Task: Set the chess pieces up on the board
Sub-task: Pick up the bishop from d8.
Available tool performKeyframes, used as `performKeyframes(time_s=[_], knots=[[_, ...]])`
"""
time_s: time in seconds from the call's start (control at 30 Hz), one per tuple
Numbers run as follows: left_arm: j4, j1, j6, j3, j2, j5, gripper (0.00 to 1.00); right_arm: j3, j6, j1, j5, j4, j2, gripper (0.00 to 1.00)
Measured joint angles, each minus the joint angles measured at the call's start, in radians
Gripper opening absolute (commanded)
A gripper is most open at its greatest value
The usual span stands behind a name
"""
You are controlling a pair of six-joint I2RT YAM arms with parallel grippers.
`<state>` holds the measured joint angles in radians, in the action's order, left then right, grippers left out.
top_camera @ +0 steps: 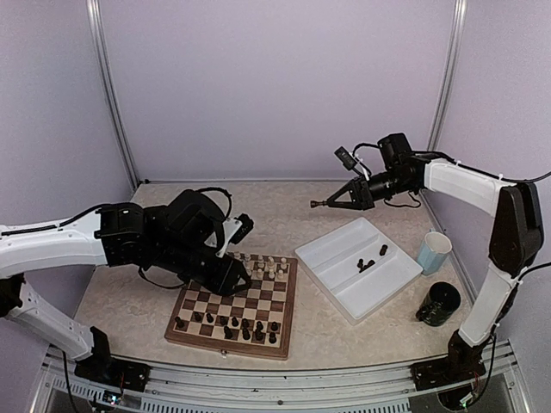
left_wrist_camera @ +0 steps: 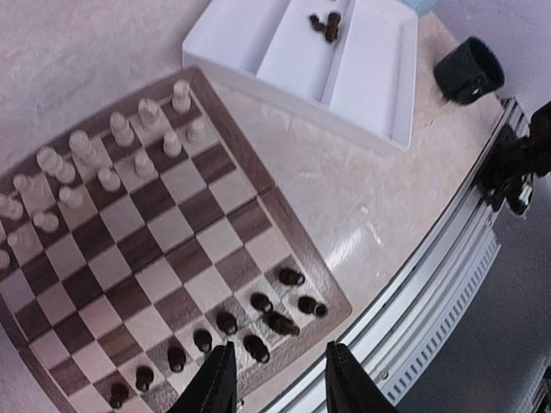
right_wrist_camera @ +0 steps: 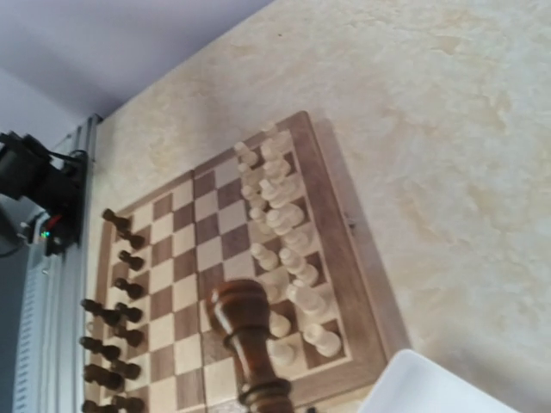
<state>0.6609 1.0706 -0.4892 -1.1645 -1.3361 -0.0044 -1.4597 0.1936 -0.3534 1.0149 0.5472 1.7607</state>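
Note:
The board (top_camera: pixel 231 344) lies at centre-left, with pale chess pieces (top_camera: pixel 269 267) along its far side and dark ones (top_camera: pixel 232 327) along its near side. My left gripper (left_wrist_camera: pixel 281 353) hovers open over the board, with nothing between its fingers. Just ahead of it stand dark pieces (left_wrist_camera: pixel 258 303). My right gripper (top_camera: pixel 334 202) is raised above the table at the back right, shut on a dark brown piece (right_wrist_camera: pixel 245 335) that sticks out from its tip. The right wrist view looks down on the board (right_wrist_camera: pixel 211 249) past that piece.
A white tray (top_camera: pixel 331 258) right of the board holds three dark pieces (top_camera: pixel 366 263). A pale blue cup (top_camera: pixel 433 251) and a black cup (top_camera: pixel 439 303) stand at the right edge. The metal table rail (left_wrist_camera: pixel 430 284) runs close by the board's near corner.

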Motion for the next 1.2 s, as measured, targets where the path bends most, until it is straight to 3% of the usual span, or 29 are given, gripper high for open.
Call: performKeyframes(time_s=[0.13, 0.33, 1.2], knots=[[0.097, 0.101, -0.04, 0.034, -0.022, -0.035, 0.33, 0.002, 0.024, -0.002, -0.031, 0.011, -0.017, 0.0], [0.166, 0.161, -0.068, 0.044, -0.113, -0.057, 0.31, 0.02, 0.041, -0.009, -0.053, 0.014, -0.043, 0.0], [0.232, 0.166, -0.078, 0.04, -0.304, -0.108, 0.27, 0.039, 0.053, -0.019, -0.074, 0.017, -0.065, 0.0]])
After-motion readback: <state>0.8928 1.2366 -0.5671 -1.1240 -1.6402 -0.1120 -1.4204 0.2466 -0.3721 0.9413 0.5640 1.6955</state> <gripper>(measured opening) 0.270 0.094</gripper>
